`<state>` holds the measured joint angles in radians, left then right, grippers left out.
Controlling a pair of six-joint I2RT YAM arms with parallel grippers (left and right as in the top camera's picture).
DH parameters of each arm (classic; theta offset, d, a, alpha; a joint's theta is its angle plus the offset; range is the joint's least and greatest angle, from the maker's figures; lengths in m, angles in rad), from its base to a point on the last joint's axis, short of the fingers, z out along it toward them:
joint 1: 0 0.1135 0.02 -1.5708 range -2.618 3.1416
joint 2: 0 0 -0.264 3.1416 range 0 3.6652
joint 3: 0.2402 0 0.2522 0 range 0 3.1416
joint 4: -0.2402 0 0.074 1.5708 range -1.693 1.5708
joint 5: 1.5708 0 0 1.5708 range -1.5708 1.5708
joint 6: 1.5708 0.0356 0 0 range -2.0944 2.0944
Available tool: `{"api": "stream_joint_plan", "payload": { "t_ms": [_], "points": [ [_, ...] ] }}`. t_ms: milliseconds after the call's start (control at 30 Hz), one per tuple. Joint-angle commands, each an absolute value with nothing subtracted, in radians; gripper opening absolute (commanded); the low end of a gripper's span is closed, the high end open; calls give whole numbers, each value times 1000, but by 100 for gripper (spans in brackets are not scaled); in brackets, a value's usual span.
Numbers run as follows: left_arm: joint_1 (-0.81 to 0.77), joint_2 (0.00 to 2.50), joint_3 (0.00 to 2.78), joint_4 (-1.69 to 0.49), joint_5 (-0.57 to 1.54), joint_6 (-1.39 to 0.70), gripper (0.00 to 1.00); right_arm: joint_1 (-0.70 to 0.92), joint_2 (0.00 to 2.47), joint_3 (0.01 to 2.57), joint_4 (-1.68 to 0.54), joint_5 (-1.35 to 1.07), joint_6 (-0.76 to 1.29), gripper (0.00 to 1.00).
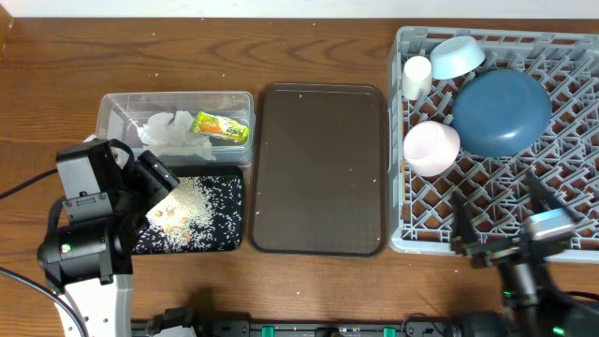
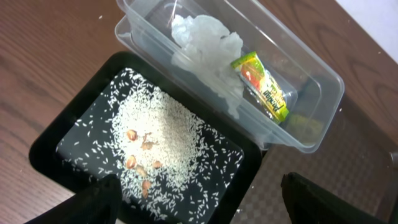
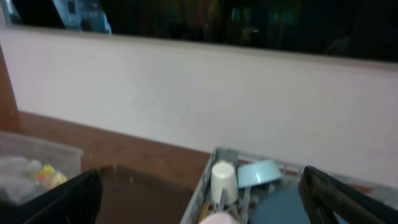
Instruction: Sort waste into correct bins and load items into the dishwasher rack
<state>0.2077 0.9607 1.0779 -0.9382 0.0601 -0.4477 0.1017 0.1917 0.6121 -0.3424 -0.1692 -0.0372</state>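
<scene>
The left hand point(image 2: 199, 202) and right hand point(image 1: 501, 211) are spread, holding nothing; the napkin point(image 2: 205, 46) just past the left hand looks soft and light, best pinched at a fold.

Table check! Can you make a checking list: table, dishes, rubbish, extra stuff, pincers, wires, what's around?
Surface: brown wooden table.
Job's things: crumpled white paper napkin and green-yellow snack wrapper in clear rectangular plastic tub; white rice grains in shallow black rectangular tray; dark blue bowl-plate, light blue bowl, pale pink bowl, cream cup in grey dishwasher rack.
Clutter: dark brown serving tray between bins and rack.
Grippers: left pincer open above black tray; right pincer open above rack's near edge.
Cables: black cable at table's left edge.
Surroundings: pale wall behind.
</scene>
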Motion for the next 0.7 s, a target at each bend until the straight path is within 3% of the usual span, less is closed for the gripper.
{"api": "stream_joint_plan", "payload": {
  "t_ms": [0,333,667],
  "points": [
    [212,962,1089,-942,48,-443,85,109,94,428,-233,-185,-38,99],
    [212,962,1089,-942,48,-443,85,110,5,54,95,-183,-38,99],
    [212,962,1089,-942,48,-443,85,110,5,6,-64,-131,-39,99]
  ]
}}
